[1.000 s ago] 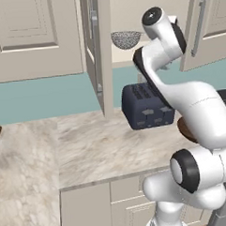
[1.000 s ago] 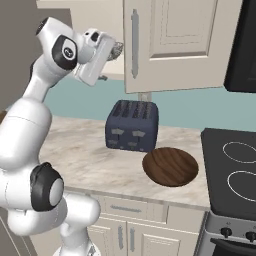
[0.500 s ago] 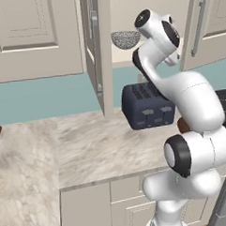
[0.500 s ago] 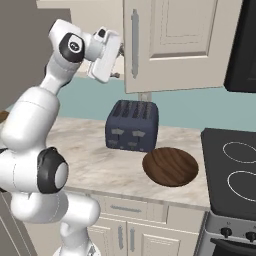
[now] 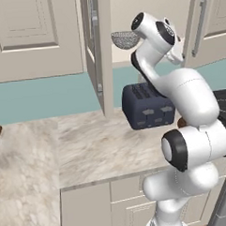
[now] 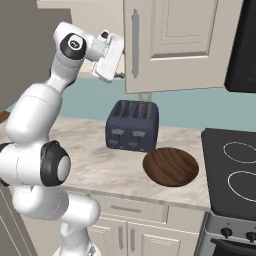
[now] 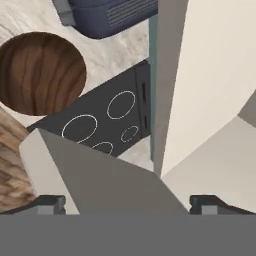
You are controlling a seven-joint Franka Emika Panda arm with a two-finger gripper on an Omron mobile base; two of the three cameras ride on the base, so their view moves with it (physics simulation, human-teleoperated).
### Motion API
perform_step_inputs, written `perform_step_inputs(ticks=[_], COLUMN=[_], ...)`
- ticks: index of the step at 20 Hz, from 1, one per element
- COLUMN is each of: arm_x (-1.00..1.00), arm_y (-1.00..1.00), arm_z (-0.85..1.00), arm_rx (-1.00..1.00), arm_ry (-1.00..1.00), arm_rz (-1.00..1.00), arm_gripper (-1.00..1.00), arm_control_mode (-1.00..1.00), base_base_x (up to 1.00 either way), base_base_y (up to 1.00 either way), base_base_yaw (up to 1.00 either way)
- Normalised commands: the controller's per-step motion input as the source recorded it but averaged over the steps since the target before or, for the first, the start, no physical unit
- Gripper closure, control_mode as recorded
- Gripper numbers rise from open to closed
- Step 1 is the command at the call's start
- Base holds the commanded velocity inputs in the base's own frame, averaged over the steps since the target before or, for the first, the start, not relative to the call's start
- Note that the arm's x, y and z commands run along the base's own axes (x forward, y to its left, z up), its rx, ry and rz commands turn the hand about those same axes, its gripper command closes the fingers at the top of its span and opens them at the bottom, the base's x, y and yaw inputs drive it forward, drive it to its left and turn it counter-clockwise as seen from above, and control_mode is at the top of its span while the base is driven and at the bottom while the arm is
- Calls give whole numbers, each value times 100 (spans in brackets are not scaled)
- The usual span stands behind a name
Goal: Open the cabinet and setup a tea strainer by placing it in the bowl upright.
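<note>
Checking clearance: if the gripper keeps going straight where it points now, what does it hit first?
Probably the open cabinet door, looming just ahead of the open gripper in the hand view. The depth is unclear.

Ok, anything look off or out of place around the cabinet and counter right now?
Nothing stands out. The cabinet doors are open, the tea strainer sits upright on its shelf, and the toaster and bowl stand squarely on the counter. No spills.

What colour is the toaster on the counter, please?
Dark navy blue. The toaster shows best in the right base view.
</note>
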Motion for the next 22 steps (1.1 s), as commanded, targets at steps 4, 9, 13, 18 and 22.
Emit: perform_step_inputs(ticks=[4, 9, 13, 18, 22], arm_x=[-74, -99, -100, -100, -100], arm_y=[-53, -68, -68, -79, -98], arm_z=[0, 0, 0, 0, 0], arm_rx=[-5, -1, 0, 0, 0], arm_ry=[15, 8, 0, 0, 0], arm_rz=[-11, -14, -12, -12, -11], arm_gripper=[-100, -100, -100, -100, -100], arm_control_mode=[-100, -100, -100, -100, -100], base_base_x=[0, 0, 0, 0, 0], base_base_y=[0, 0, 0, 0, 0], base_base_yaw=[0, 0, 0, 0, 0])
